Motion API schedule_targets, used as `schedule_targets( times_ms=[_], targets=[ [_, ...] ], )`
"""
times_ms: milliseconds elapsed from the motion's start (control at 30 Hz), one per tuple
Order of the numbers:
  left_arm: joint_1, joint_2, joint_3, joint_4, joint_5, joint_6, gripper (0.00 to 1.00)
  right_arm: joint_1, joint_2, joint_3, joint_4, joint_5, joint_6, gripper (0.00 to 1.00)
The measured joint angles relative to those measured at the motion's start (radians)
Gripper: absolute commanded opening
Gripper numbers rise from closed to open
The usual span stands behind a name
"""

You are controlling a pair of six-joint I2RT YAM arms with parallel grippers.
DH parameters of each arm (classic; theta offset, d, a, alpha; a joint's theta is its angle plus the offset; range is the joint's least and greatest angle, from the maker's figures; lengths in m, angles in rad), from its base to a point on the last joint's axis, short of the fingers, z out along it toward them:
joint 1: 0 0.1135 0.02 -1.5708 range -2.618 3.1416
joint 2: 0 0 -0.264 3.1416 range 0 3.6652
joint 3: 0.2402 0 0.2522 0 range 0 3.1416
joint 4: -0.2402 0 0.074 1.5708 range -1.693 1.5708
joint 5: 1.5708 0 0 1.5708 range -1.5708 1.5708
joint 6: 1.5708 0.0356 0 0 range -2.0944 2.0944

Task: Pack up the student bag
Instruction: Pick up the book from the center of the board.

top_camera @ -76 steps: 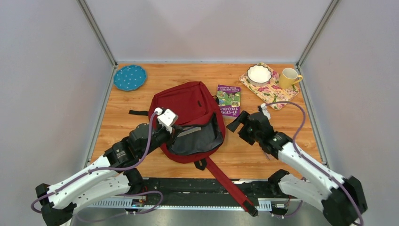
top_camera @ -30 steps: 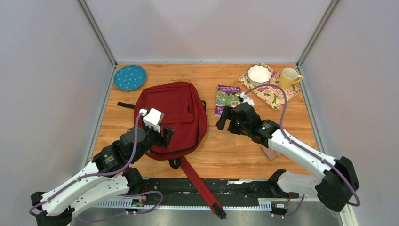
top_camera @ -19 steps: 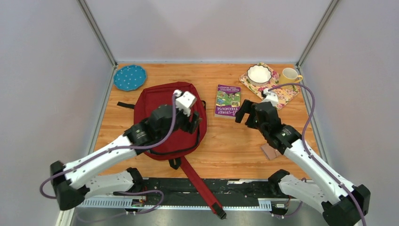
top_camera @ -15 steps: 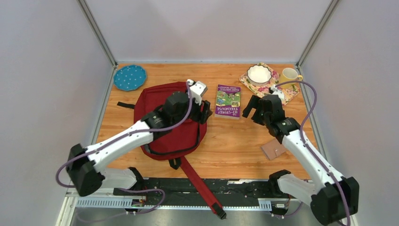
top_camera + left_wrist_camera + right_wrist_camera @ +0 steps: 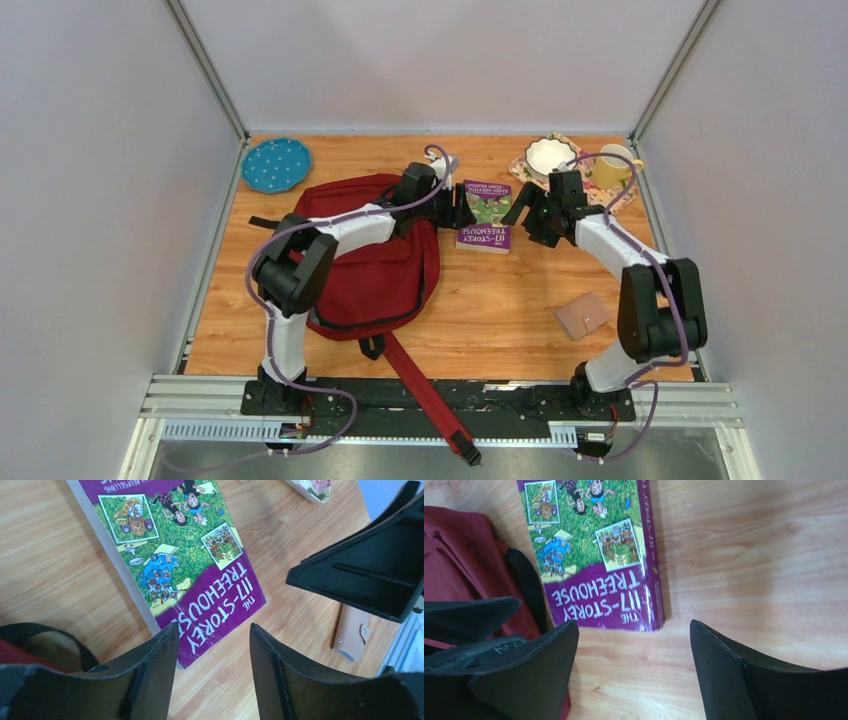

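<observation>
Both pairs of jaws gape empty flanking the book (image 5: 487,212), the student bag (image 5: 370,270) just to their left.

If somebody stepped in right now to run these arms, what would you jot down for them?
Left tool: open, empty, at the book's left edge.
Right tool: open, empty, by its right edge.
Bag: flat on the table, left of the book.
Done: nothing gripped yet.
Left: grasp the book, put it in the bag.
</observation>
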State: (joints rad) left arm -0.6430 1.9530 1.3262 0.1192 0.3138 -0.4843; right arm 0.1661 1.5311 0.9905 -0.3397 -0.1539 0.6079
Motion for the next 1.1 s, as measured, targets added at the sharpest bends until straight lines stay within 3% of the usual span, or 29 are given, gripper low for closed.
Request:
schedule_targets(
  times_ms=[267,367,600,667,867,1100],
  targets=[
    [0.007,0.122,0.050,0.002,0.035,-0.064,0.61,-0.006,0.185,0.057,0.061,-0.072,0.016,0.83],
    [0.008,0.122,0.045,0.002,0.017,-0.064,0.74,-0.007,0.215,0.066,0.075,-0.085,0.017,0.83],
    [0.009,0.114,0.024,-0.039,-0.054,-0.030,0.75,-0.013,0.254,0.072,0.101,-0.103,0.024,0.83],
    [0.009,0.127,0.066,-0.079,-0.051,-0.024,0.75,-0.013,0.275,0.080,0.113,-0.116,0.029,0.79],
    [0.009,0.159,0.095,-0.054,0.021,-0.051,0.66,-0.014,0.305,0.085,0.163,-0.182,0.058,0.62],
    [0.032,0.207,0.092,-0.008,0.084,-0.103,0.52,-0.036,0.307,0.057,0.203,-0.208,0.080,0.53]
  ],
)
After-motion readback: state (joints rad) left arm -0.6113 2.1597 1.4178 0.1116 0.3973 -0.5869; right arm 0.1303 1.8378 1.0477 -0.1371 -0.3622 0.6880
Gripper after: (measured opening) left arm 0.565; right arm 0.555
